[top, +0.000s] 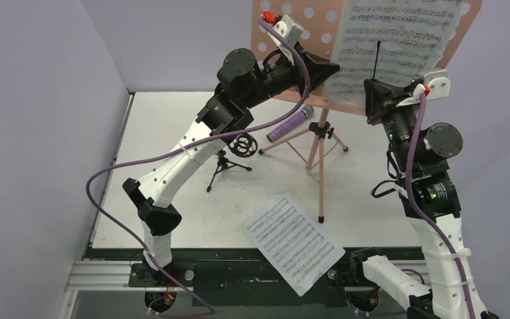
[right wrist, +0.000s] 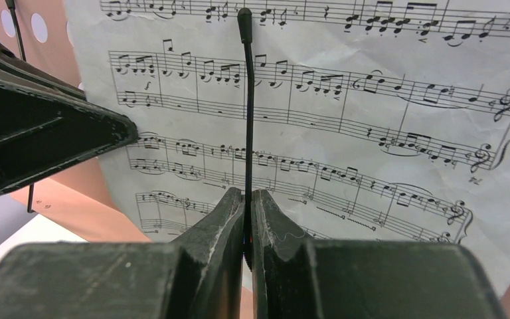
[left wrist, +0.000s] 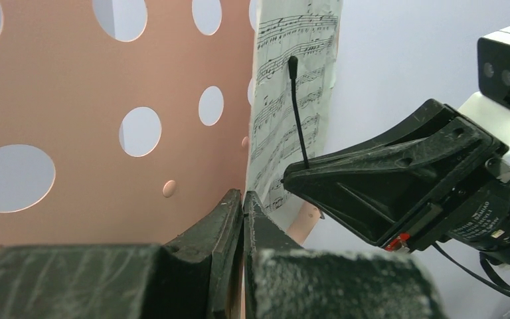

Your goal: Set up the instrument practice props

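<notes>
Currently both arms reach up to the pink perforated music stand [left wrist: 73, 86], which stands on its tripod legs [top: 319, 174] toward the far side of the white table [top: 172, 119]. One sheet-music page [top: 392, 40] leans on the stand's desk. The left gripper [left wrist: 244, 199] has its fingers pressed together in front of the desk, by that page's left edge. A sliver of pink shows between them, which is the desk behind. The right gripper [right wrist: 247, 196] is clamped on a thin black wire rod [right wrist: 248, 100]. The rod rises upright in front of the page, with its rounded tip near the top staves. The two grippers sit close together without touching, the left one's fingertip just left of the rod in the right wrist view.

On the table behind the stand's legs lies the glittery purple microphone [top: 289, 125], with its grey head toward the stand's pole. To its left, apart from it, stands the small black tripod mic stand [top: 228, 159]. A second sheet-music page [top: 292, 242] lies flat near the arms' bases, one corner overhanging the table's near edge
</notes>
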